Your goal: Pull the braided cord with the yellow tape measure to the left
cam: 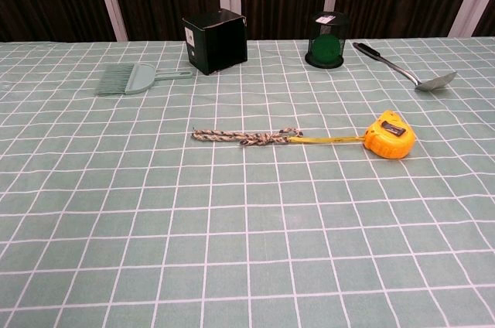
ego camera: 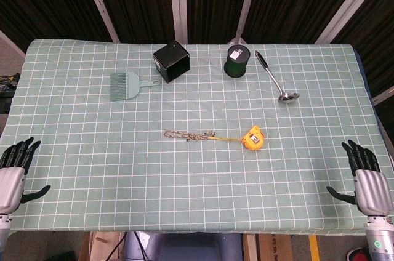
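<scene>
A yellow tape measure (ego camera: 253,138) (cam: 389,134) lies right of the table's middle. Its short pulled-out tape joins a braided cord (ego camera: 188,134) (cam: 244,137) that stretches straight out to the left on the cloth. My left hand (ego camera: 13,172) hovers at the table's near left corner, fingers spread, holding nothing. At the near right corner my right hand (ego camera: 367,181) is likewise spread and empty. Both hands are far from the cord. The chest view shows neither hand.
Along the far side lie a small green dustpan brush (ego camera: 126,84) (cam: 131,79), a black box (ego camera: 172,61) (cam: 215,40), a dark green cup (ego camera: 236,61) (cam: 326,39) and a metal ladle (ego camera: 276,79) (cam: 406,70). A green checked cloth (ego camera: 184,193) covers the table.
</scene>
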Controlling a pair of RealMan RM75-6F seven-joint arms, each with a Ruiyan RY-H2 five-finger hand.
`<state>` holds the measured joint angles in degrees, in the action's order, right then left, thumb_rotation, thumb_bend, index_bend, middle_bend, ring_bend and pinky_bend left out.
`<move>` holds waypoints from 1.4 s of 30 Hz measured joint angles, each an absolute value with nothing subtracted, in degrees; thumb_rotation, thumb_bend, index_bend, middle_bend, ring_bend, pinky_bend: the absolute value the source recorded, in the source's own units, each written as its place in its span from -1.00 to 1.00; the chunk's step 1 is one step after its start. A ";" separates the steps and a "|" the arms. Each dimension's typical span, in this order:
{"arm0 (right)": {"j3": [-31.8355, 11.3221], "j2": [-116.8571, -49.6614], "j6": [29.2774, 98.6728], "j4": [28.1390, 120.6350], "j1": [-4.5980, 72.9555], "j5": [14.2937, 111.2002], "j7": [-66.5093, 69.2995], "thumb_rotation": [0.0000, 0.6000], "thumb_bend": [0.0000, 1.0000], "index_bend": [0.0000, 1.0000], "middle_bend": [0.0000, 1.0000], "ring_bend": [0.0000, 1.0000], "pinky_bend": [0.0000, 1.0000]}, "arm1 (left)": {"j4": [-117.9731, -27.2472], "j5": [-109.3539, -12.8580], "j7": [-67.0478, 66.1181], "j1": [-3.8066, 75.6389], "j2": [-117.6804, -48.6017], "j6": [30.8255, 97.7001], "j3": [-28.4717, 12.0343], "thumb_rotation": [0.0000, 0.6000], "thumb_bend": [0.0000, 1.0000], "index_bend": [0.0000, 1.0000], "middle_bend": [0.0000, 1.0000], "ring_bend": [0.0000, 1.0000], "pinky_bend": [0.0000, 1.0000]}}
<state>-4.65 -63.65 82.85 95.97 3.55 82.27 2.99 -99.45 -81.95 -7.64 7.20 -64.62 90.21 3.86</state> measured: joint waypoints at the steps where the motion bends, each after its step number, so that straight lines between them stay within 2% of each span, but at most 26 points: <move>1: -4.65 -63.62 82.69 95.97 3.59 82.20 3.09 1.00 -0.76 -1.00 -1.00 -1.00 -1.00 | -99.51 -81.94 -7.63 7.14 -64.60 90.09 3.73 1.00 -1.00 -1.00 -1.00 -1.00 -1.00; 13: -4.76 -63.80 82.19 96.43 3.88 81.83 2.96 1.00 -0.76 -1.00 -1.00 -1.00 -1.00 | -100.16 -81.93 -7.45 7.07 -63.75 88.53 2.33 1.00 -1.00 -1.00 -1.00 -1.00 -1.00; 18: -4.86 -63.71 81.87 96.68 3.89 81.16 3.34 1.00 -0.76 -1.00 -1.00 -1.00 -1.00 | -101.29 -81.39 -8.37 9.04 -62.90 85.71 0.81 1.00 -0.93 -0.98 -1.00 -1.00 -1.00; 31: -5.24 -63.07 79.86 97.75 4.36 79.40 5.80 1.00 -0.76 -1.00 -1.00 -1.00 -1.00 | -104.61 -78.38 -18.06 23.42 -63.84 71.39 -7.91 1.00 -0.50 -0.43 -1.00 -1.00 -1.00; 37: -5.45 -62.71 79.03 98.19 4.45 78.32 6.99 1.00 -0.76 -1.00 -1.00 -1.00 -1.00 | -101.29 -69.44 -24.37 32.62 -71.44 62.53 -12.55 1.00 -0.37 -0.25 -1.00 -1.00 -1.00; 42: -5.58 -62.44 78.23 98.52 4.57 77.49 7.74 1.00 -0.75 -1.00 -1.00 -1.00 -1.00 | -95.30 -60.84 -30.92 40.07 -79.48 57.40 -15.45 1.00 -0.35 -0.21 -1.00 -1.00 -1.00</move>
